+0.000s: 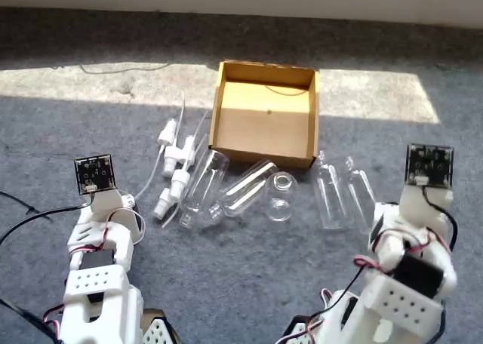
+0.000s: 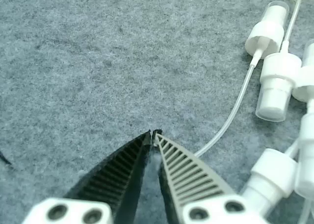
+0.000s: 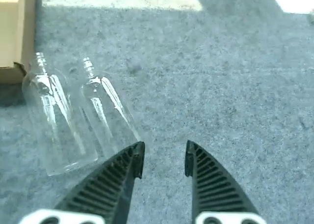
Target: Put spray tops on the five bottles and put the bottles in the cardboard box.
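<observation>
Several clear bottles lie on the grey carpet in front of the cardboard box: three in the middle and two at the right. Several white spray tops with thin tubes lie left of the box. My left gripper is shut and empty over bare carpet, beside the spray tops; a tube runs close to its tips. My right gripper is open and empty, just beside the two right-hand bottles.
The left arm stands at the lower left and the right arm at the lower right. A corner of the box lies beyond the two bottles. A sunlit strip crosses the carpet on both sides of the box. Bare carpet lies between the arms.
</observation>
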Motion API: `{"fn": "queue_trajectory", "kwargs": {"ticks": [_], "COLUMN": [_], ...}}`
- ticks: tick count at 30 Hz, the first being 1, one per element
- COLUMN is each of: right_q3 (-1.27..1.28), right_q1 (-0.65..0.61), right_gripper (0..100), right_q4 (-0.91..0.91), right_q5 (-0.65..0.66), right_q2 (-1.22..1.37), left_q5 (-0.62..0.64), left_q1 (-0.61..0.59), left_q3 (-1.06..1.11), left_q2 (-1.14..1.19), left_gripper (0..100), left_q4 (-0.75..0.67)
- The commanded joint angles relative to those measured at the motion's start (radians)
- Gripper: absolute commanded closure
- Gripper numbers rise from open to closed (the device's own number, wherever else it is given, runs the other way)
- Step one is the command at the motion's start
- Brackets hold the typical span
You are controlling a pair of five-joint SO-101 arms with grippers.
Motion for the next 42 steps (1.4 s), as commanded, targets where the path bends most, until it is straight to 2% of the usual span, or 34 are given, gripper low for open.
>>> {"fn": "queue_trajectory", "kwargs": {"ticks": [1,6,10,16,22,27,30,42], "right_q3": [-0.383,-0.72,-0.895,-1.046,-1.084,-1.089,-1.087,-1.082], "right_q1": [-0.053,-0.099,-0.168,-0.229,-0.272,-0.263,-0.262,-0.315], "right_gripper": [86.6,86.5,86.2,75.5,74.1,74.1,74.1,74.1], "right_q4": [0.127,0.197,0.358,0.45,0.444,0.441,0.418,0.321], "right_q5": [-0.011,0.0,0.167,0.195,0.259,0.272,0.322,0.321], "right_q2": [0.421,0.774,0.977,1.188,1.303,1.385,1.417,1.452], "left_q5": [-0.006,-0.006,-0.006,-0.006,-0.006,-0.006,-0.006,-0.006], "left_q1": [-0.007,-0.007,-0.007,-0.007,-0.007,-0.007,-0.007,-0.007], "left_q3": [0.015,0.015,0.015,0.015,0.015,0.015,0.015,0.015], "left_q2": [-0.007,-0.007,-0.007,-0.007,-0.007,-0.007,-0.007,-0.007], "left_gripper": [97,97,97,97,97,97,97,97], "left_q4": [0.005,0.005,0.005,0.005,0.005,0.005,0.005,0.005]}}
